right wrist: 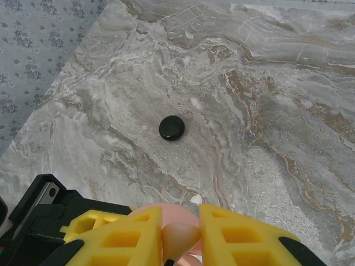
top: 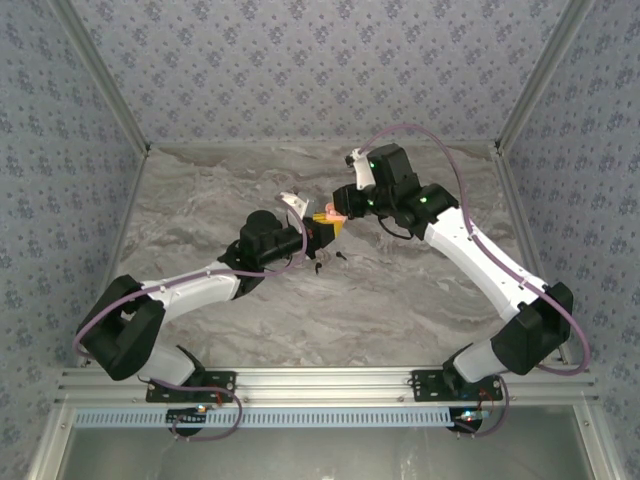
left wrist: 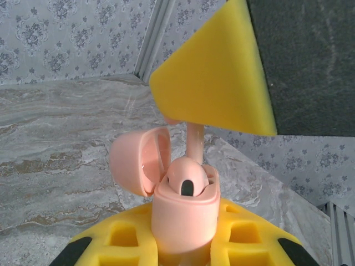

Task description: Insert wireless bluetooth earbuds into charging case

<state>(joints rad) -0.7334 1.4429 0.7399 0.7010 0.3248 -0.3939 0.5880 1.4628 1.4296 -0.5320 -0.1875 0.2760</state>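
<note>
Lab enclosure: wallpapered panels (top: 300, 60), aluminium frame (top: 320, 385)

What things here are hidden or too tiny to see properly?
- Left wrist view: the top of the raised pink earbud is hidden behind a yellow finger of the right gripper.
- Left wrist view: the charging case has its bottom cut off by the picture edge.
- Top view: dark specks on the table are too small to name.

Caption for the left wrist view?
Left gripper grips the open pink charging case, one earbud seated; right gripper holds the second earbud over it.
</note>
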